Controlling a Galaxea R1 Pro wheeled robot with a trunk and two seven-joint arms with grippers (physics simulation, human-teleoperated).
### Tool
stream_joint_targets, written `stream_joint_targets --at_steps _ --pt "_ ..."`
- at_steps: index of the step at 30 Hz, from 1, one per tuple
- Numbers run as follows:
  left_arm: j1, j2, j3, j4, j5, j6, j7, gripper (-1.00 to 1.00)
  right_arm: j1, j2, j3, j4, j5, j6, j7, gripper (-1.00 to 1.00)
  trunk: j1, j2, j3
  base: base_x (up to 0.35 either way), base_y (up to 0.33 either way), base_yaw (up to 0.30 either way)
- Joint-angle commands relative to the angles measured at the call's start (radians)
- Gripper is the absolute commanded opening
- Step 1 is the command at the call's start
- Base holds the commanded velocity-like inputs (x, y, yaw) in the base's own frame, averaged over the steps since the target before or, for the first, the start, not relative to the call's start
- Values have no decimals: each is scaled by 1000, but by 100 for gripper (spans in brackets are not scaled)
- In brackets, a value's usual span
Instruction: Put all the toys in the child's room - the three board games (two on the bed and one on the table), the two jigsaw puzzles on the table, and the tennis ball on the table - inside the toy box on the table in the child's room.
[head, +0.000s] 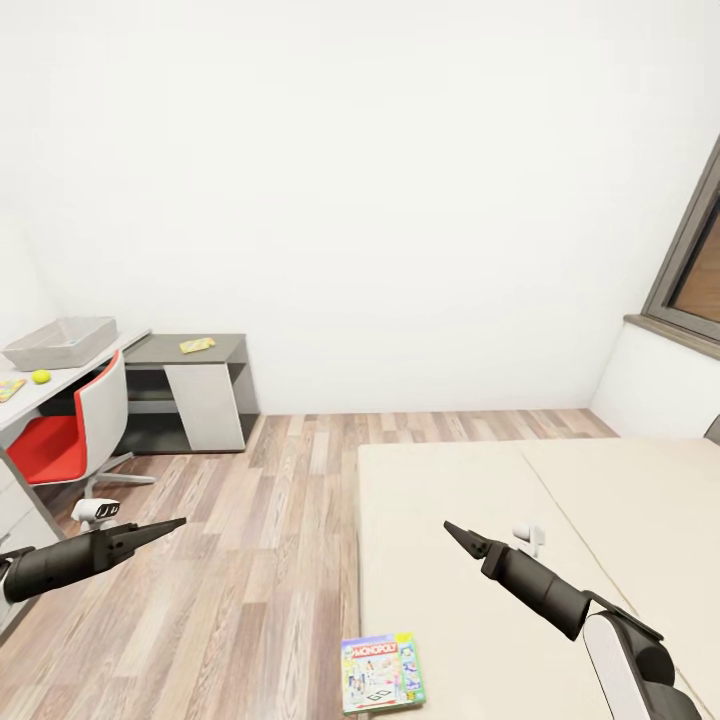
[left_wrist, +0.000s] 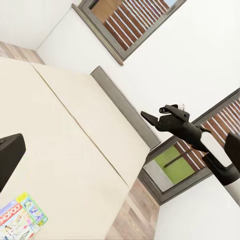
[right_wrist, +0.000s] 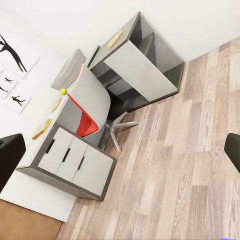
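While both arms hang free, nearest game (head: 381, 673) lies on bed (head: 470, 520), long axis away; nearer right tool (head: 452, 529) than left tool (head: 172, 524); both open, empty

White walls (head: 380, 200), wood-plank floor (head: 260, 560), red-seated swivel chair (head: 75, 425), grey-framed window (head: 695, 270).

The word "MONOPOLY" stands in white letters on a red band across the top of the game box (head: 381, 672) on the bed (head: 470, 520), below the right claw (head: 452, 530).
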Motion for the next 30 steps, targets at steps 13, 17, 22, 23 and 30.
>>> stream_joint_targets --at_steps 13,17,22,23,30 --pt "-1 1 0 0 0 11 -4 100 -1 0 -1 1 -5 7 1 100 1 -2 -2 0 211 0" --pt "-1 1 0 0 0 11 -4 100 -1 0 -1 1 -5 7 1 100 1 -2 -2 0 247 0" --pt "-1 1 0 0 0 11 -4 100 -1 0 -1 2 -4 7 1 100 1 -2 -2 0 249 0" --pt "-1 1 0 0 0 11 -4 100 -1 0 -1 2 -4 7 1 100 1 -2 -2 0 249 0" --pt "-1 0 0 0 0 11 -4 100 -1 0 -2 9 -4 7 1 100 1 -2 -2 0 247 0"
